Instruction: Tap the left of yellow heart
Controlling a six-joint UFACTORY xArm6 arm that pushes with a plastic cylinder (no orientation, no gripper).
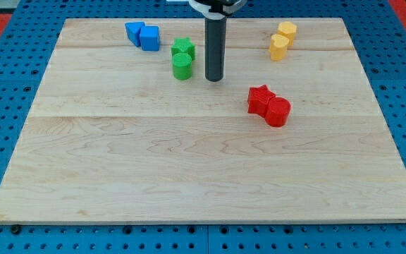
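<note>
Presently on the pale, grained wooden worktop (203, 169): my tip (213, 79), end of a matte dark rod (upper part cut off at the view's top), set down just right of the green blocks (182, 58). No hand is fitted. Yellow heart (279, 47) at upper right, touching a second yellow block (286, 30); well right of my tip. Blue pair (142, 34) upper left. Red star (260, 99) touching red cylinder (278, 111), right of centre.
</note>
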